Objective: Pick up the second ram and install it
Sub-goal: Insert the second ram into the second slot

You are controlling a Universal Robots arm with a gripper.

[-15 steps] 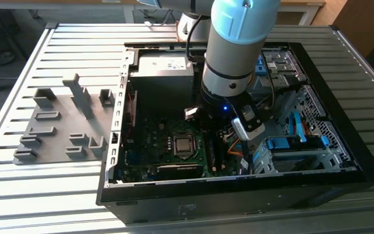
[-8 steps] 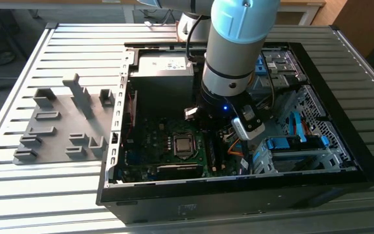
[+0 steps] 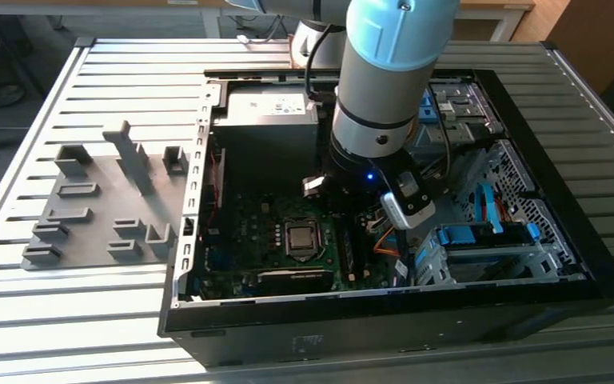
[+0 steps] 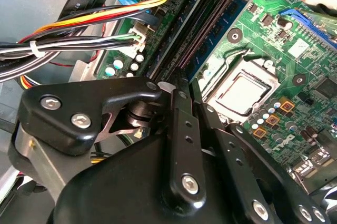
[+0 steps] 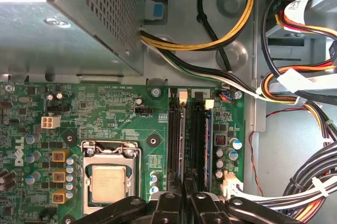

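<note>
Green motherboard [image 5: 121,124], gray slotted rack [image 3: 105,204]

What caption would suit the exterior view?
Robot arm's gripper reaching down into an open computer case, over the motherboard.

We saw a ribbed metal surface [image 3: 93,72] carrying a gray slotted rack [image 3: 105,204] beside an open black computer case [image 3: 563,240]

Table [image 3: 93,336]: ribbed metal, slatted | floor [image 3: 13,48]: grey, far left | wooden furniture [image 3: 595,32]: far right | light: bright on the left, uneven
</note>
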